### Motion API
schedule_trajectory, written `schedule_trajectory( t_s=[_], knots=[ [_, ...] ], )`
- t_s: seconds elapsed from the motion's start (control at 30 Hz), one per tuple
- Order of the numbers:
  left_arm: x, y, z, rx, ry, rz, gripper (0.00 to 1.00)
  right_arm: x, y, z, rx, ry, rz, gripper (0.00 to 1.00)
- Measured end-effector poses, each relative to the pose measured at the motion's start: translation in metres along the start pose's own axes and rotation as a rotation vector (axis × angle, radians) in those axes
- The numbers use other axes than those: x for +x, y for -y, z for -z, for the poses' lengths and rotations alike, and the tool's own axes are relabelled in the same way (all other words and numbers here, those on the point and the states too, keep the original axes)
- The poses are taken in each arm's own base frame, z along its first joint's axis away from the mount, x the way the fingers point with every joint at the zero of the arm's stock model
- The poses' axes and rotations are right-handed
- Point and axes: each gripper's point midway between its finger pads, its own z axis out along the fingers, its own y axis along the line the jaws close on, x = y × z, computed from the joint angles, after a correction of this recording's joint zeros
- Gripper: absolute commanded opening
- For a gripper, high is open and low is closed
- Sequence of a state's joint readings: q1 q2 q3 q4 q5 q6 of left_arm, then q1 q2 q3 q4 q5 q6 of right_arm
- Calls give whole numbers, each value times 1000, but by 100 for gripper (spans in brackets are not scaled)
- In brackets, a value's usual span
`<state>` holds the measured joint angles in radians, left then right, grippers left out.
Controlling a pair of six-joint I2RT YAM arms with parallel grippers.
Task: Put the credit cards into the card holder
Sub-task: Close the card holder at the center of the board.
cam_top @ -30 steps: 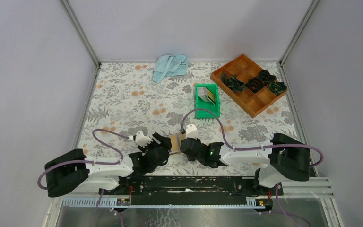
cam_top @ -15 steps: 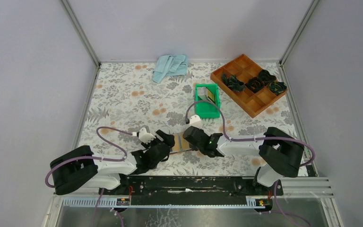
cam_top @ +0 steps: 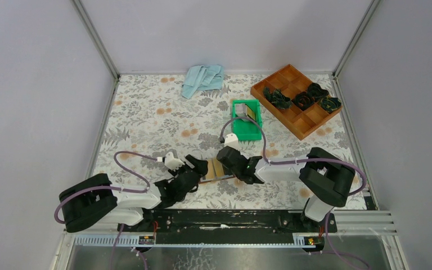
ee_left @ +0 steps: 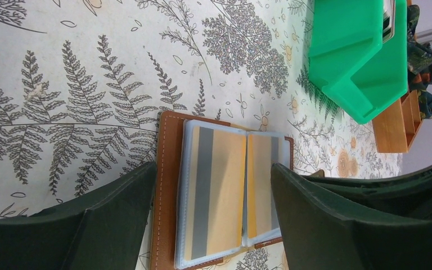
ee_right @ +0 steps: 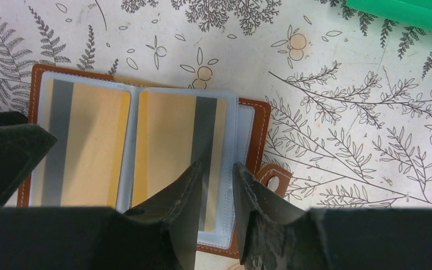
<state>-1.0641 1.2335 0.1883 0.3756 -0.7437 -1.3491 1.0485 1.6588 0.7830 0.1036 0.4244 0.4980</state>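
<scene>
The right gripper [ee_right: 216, 166] held its jaws narrowly parted, nothing visibly pinched, tips over the dark stripe of the right-hand gold credit card [ee_right: 169, 140]. The left gripper [ee_left: 212, 169] had its jaws spread wide and empty, framing the open card holder [ee_right: 257, 126]. The holder lay flat on the surface between both arms, its long axis running from one to the other.

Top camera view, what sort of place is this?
Probably a robot test cell in a lab, not a home: grey walls with metal corner posts box in a floral-covered table, the left arm and right arm sit bolted to a rail, and props like the green bin and card holder look staged.
</scene>
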Motion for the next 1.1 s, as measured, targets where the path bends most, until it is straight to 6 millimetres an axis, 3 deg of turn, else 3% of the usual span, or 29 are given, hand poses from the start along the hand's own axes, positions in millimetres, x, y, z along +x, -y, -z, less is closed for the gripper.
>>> schedule_trajectory(
  t_s=[0.77, 1.1],
  knots=[
    [12, 16, 3, 133, -60, -36, 85, -6, 0, -9, -21, 49, -75, 34],
    [19, 31, -9, 163, -57, -24, 85, -6, 1, -10, -22, 68, -103, 34]
  ],
)
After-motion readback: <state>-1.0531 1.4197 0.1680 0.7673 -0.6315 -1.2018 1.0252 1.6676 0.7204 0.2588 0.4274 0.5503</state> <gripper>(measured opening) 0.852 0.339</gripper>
